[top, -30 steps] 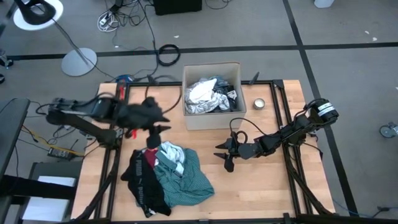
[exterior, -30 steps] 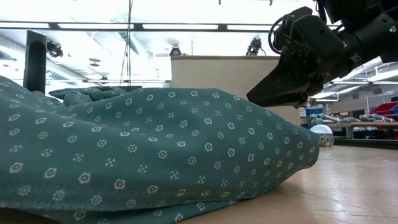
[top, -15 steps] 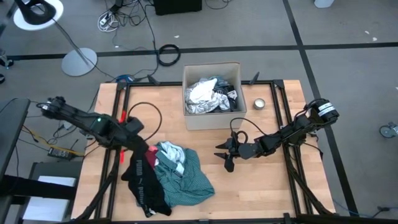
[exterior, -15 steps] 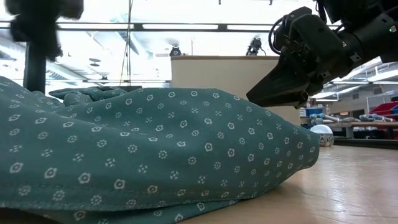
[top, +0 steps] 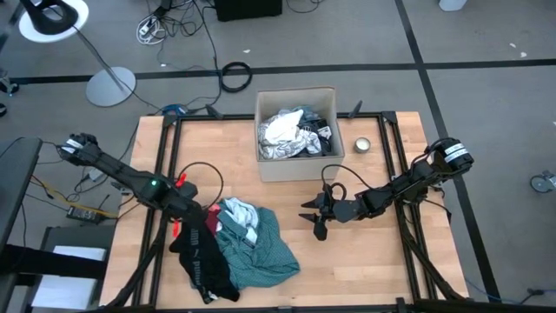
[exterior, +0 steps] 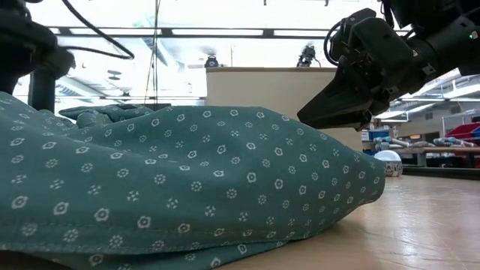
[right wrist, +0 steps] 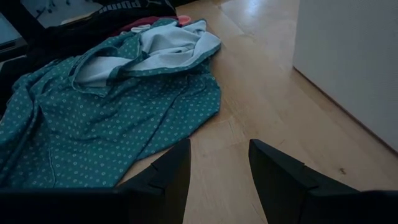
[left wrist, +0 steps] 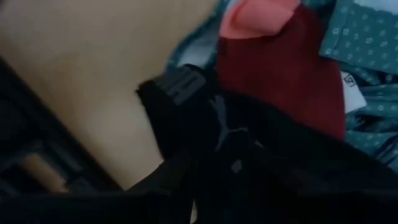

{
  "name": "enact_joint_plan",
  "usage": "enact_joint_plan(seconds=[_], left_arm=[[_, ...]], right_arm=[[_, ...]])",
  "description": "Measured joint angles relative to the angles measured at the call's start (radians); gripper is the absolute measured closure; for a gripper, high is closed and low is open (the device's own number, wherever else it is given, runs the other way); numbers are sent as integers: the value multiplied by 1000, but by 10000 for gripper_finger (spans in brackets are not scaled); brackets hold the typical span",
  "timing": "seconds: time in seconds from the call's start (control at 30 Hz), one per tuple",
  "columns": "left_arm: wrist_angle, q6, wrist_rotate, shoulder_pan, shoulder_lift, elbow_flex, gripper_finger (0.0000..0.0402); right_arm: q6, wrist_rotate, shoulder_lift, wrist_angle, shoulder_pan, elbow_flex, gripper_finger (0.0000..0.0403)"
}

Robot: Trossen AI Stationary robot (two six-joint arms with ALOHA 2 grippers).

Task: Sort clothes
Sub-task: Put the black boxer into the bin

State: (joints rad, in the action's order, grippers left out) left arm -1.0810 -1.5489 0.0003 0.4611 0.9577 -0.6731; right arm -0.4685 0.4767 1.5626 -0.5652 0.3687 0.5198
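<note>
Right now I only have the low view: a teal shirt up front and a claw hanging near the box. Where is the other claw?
Observer: The left claw is at the pile's left edge, close above a black garment and a red piece.
Operator: Is the hanging claw holding anything?
Observer: No. The right claw is open and empty over bare wood, apart from the teal shirt.
Operator: Anything in the box?
Observer: Yes. The cardboard box holds white and patterned clothes.
</note>
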Motion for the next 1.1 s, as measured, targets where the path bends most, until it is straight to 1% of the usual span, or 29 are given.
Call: enact_joint_plan(seconds=[0.1,0.47,0.63,0.8,0.97,1.1], left_arm=[[51,-26,11,6,0,25,270],[32,-119,63,7,3,38,270],[60,-122,63,7,4,38,270],[154,-86,34,7,5,39,270],[154,-77,13,7,12,39,277],[108,-99,60,7,40,39,296]], right_arm=[[0,0,0,0,0,0,238],[0,0,0,0,0,0,238],[0,0,0,1,0,0,238],[5,0,0,1,0,0,238],[7,0,0,1,0,0,238],[7,0,0,1,0,0,238]])
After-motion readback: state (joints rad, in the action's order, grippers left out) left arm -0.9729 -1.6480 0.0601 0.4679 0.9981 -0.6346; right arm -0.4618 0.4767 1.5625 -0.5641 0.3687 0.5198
